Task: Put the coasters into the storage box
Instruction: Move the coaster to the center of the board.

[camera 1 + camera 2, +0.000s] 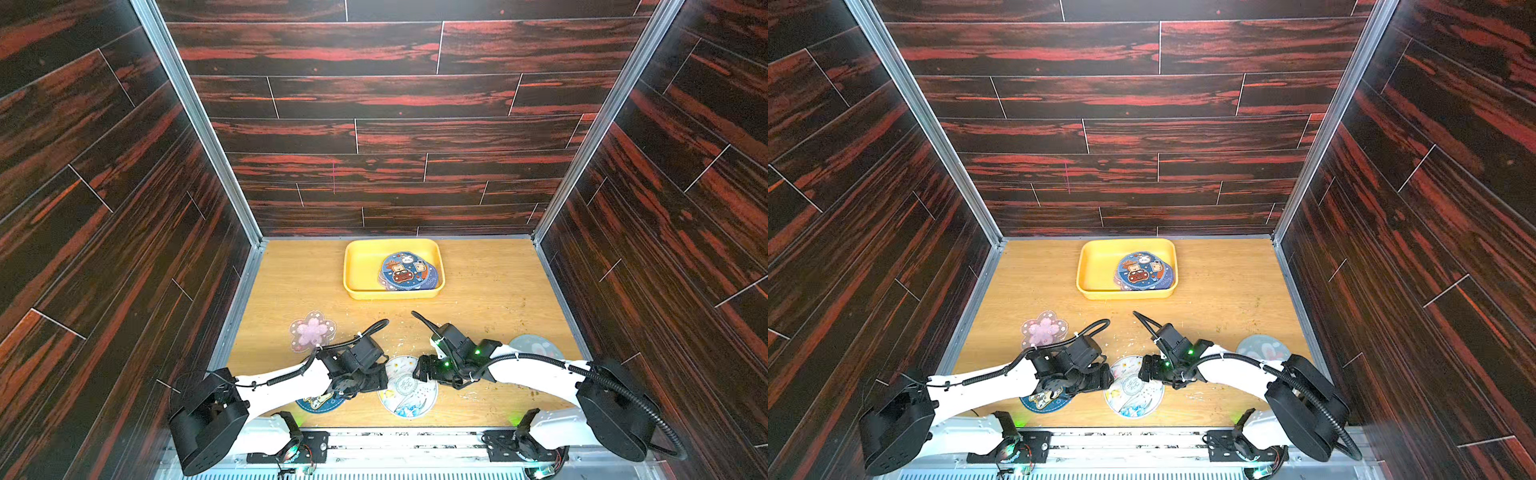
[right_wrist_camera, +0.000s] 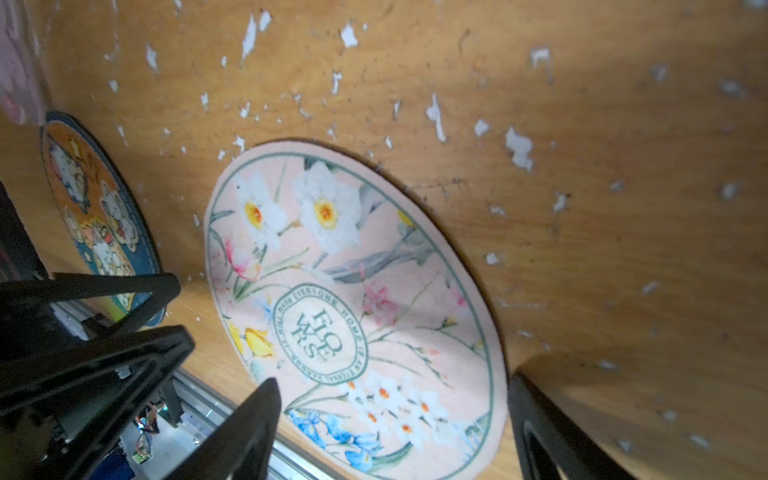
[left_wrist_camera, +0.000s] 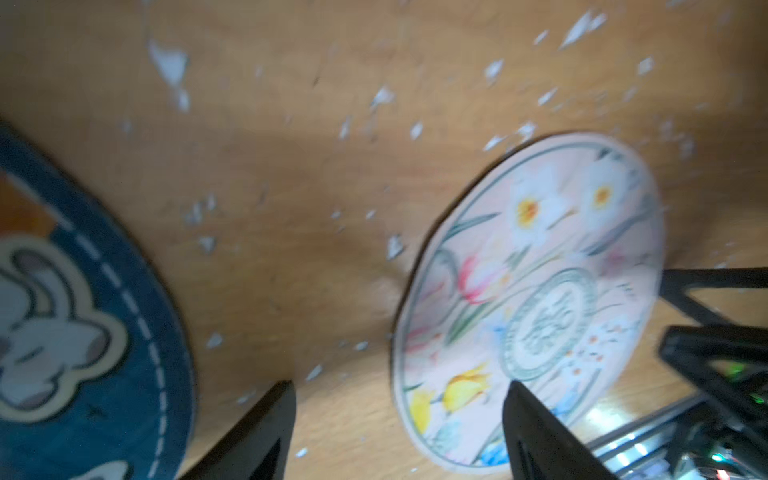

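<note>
Mostly the risk is a clash: both grippers crowd one floral coaster, which lies flat near the front edge of the tabletop, centre. Left gripper and right gripper face each other across it, close together, so any further advance could knock them together. The coaster is thin and flat (no lip to pinch), so fingers may skate over it or shove it toward the front rail.

Both grippers are spread wide and hold nothing. Both arms reach in low from the front corners, wrists bent inward and down.

Box sits at the back edge, centre, with coasters stacked in the half toward the right edge; another dropped there could ride up the rim. Blossom coaster, blue coaster and grey coaster lie on the tabletop.
</note>
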